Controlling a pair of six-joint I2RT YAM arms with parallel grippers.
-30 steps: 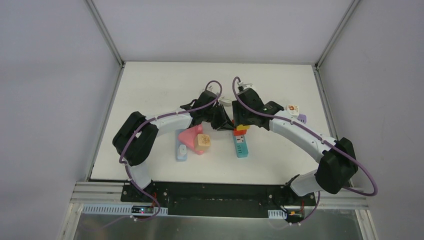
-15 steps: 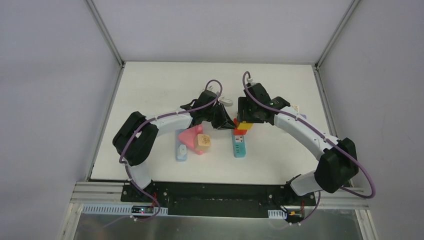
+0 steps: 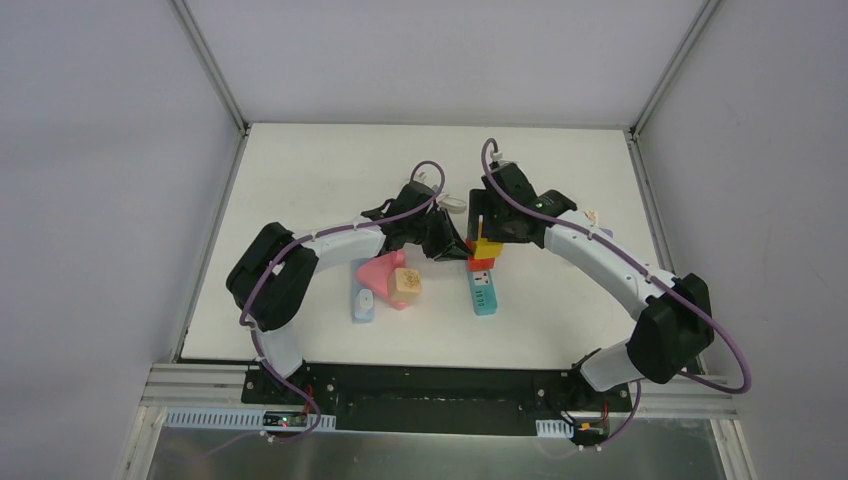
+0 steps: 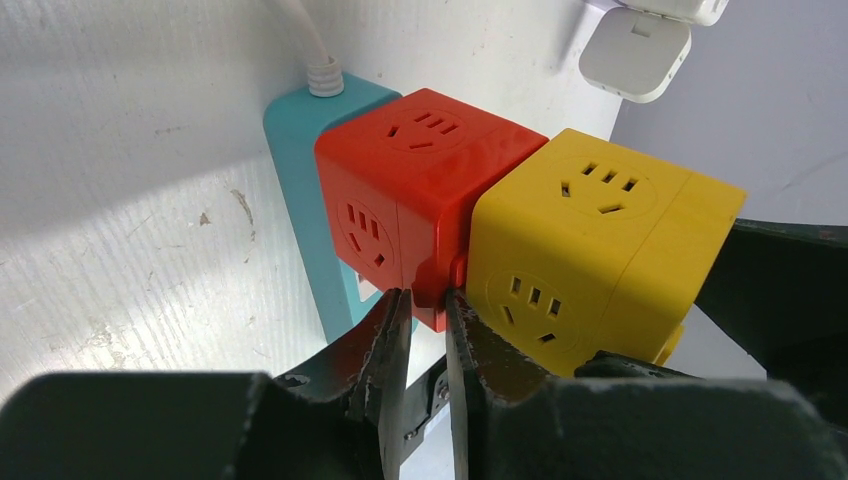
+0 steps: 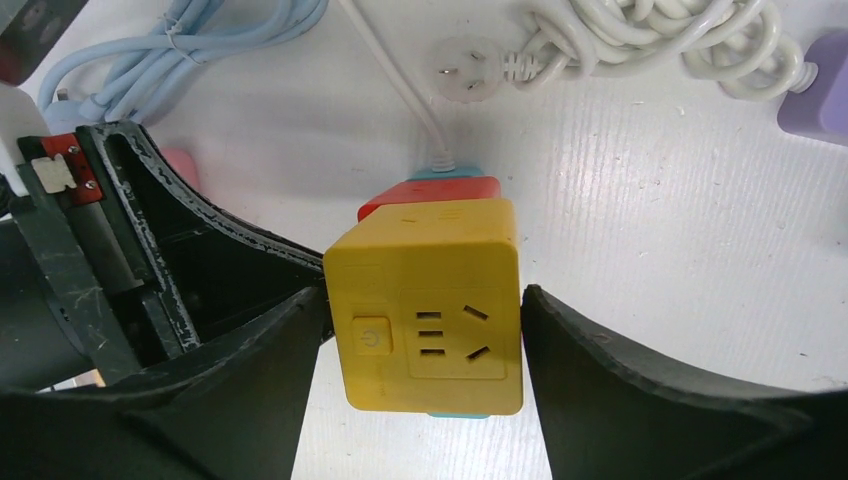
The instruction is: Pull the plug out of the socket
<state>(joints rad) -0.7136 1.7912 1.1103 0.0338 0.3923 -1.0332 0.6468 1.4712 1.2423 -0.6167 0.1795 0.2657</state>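
Observation:
A teal power strip [image 3: 484, 292] lies mid-table. A red cube socket [image 3: 481, 263] sits on its far end, and a yellow cube plug [image 3: 488, 248] is joined to the red cube. In the left wrist view the red cube [image 4: 415, 190], yellow cube [image 4: 590, 240] and strip [image 4: 298, 170] are close. My left gripper [image 4: 427, 300] is pinched on the red cube's lower edge at the seam. My right gripper [image 5: 425, 340] straddles the yellow cube [image 5: 430, 300], and both fingers [image 5: 590, 370] touch its sides. The red cube [image 5: 430, 192] shows behind it.
A pink block [image 3: 380, 272], a wooden cube [image 3: 407, 283] and a light blue strip [image 3: 363, 302] lie left of the teal strip. A white coiled cable [image 5: 650, 30] with plug [image 5: 465, 68] and a purple adapter [image 5: 815, 100] lie beyond. A white adapter [image 4: 635, 55] lies nearby.
My right wrist has turned slightly, and the yellow cube is still between its fingers. The left arm has not moved.

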